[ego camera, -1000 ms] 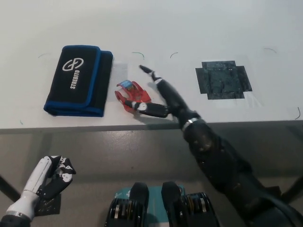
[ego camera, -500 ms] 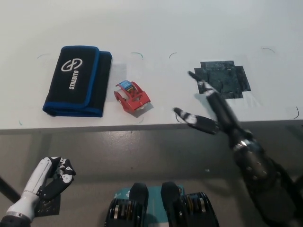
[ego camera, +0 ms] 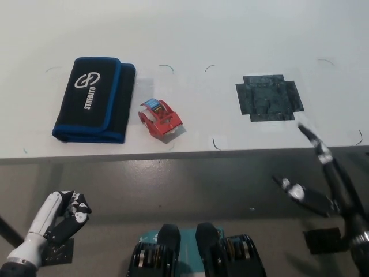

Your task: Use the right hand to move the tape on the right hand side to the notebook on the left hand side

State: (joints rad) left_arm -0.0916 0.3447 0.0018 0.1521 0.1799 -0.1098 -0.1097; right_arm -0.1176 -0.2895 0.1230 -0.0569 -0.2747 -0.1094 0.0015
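Now | R hand (ego camera: 314, 179) empty, fingers spread, pulled back off table (ego camera: 190, 29) to lower right | tape (ego camera: 161, 118) sits beside notebook (ego camera: 92, 98), not on it | I judge drop short | L hand (ego camera: 60, 219) idle low left, curled.

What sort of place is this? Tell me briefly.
Probably a robotics lab test bench: a plain white table with pen-drawn placement marks, a black taped square, and staged props, a black-and-blue case and a red tape dispenser.
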